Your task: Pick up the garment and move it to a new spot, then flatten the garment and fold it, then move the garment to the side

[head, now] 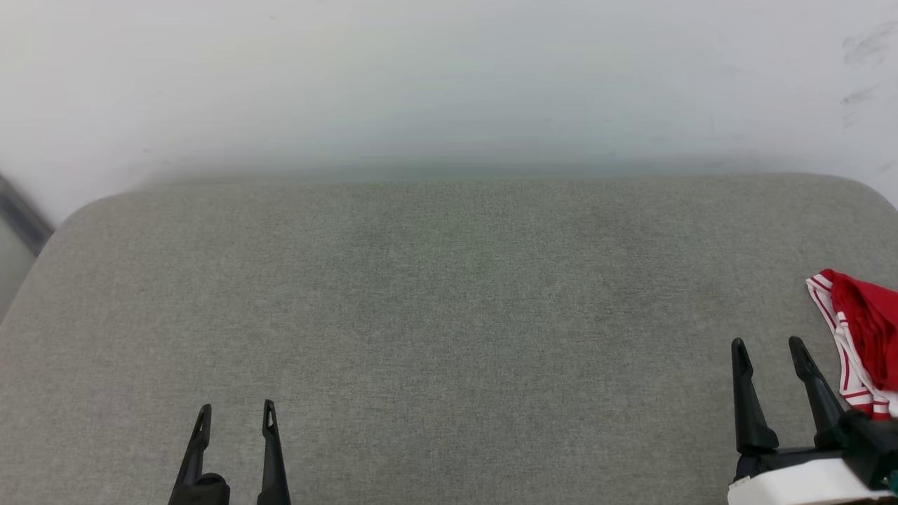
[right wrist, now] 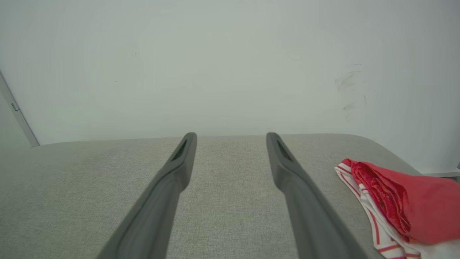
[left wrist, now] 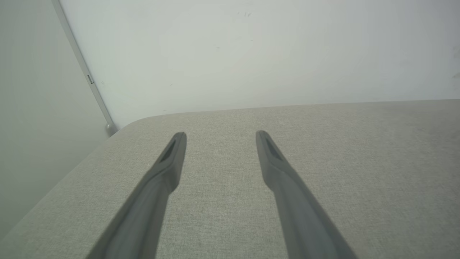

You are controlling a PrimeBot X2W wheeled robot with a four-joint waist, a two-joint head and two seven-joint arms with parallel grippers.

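Garment (head: 870, 315) lies beside the right gripper (head: 767, 345); it and the left gripper (head: 237, 410) hold jaws wide, empty.

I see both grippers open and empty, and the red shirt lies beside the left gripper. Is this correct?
Not quite. The red shirt lies beside the right gripper, not the left gripper; the head view shows this. Both are indeed open and empty.

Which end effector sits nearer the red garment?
The right end effector, just beside the red garment; the left end effector sits far off across the grey cushion.
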